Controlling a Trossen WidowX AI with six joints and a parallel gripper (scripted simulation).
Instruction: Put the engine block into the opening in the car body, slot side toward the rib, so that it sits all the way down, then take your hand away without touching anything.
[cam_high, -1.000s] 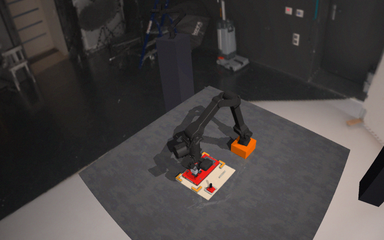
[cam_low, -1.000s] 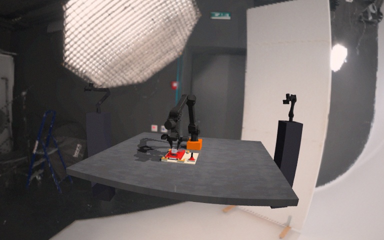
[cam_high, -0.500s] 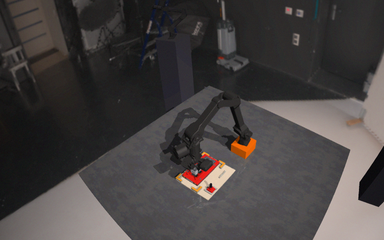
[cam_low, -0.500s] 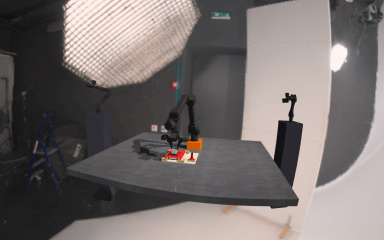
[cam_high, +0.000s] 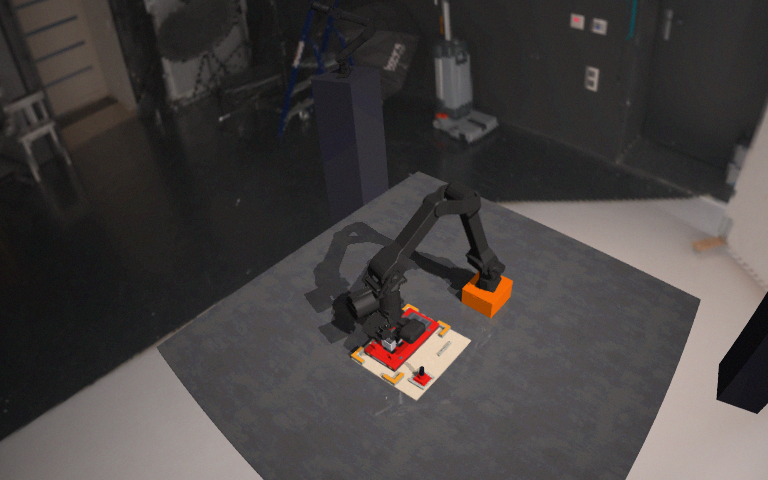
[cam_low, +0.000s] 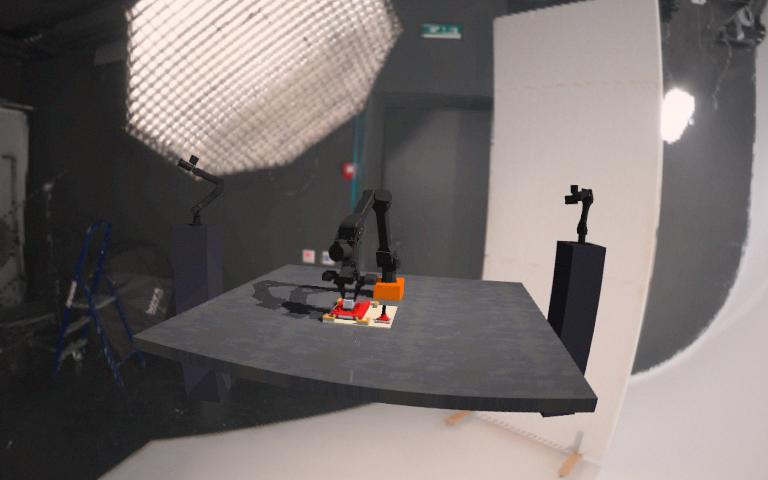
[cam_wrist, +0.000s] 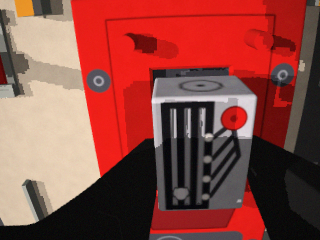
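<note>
The grey-white engine block (cam_high: 388, 343) (cam_low: 348, 303) (cam_wrist: 227, 172) has dark slots and a red round mark on the face toward the wrist camera. My gripper (cam_high: 388, 338) (cam_low: 349, 300) (cam_wrist: 199, 147) is shut on it, one black finger at each side. The block is over the opening (cam_wrist: 190, 73) in the red car body (cam_high: 391, 358) (cam_low: 360, 310) (cam_wrist: 125, 112). A dark strip of the opening shows beyond the block's far edge in the wrist view. The block hides most of the opening. I cannot tell how deep its lower end sits, and I cannot make out the rib.
The car body lies between orange corner brackets (cam_high: 392, 377) on a cream board (cam_high: 430, 358) (cam_wrist: 50, 125). A red part with a black post (cam_high: 421, 377) (cam_low: 383, 316) stands beside it. Red pegs (cam_wrist: 258, 39) rise from the body beyond the opening. The arm's orange base (cam_high: 478, 303) (cam_low: 388, 290) is behind.
</note>
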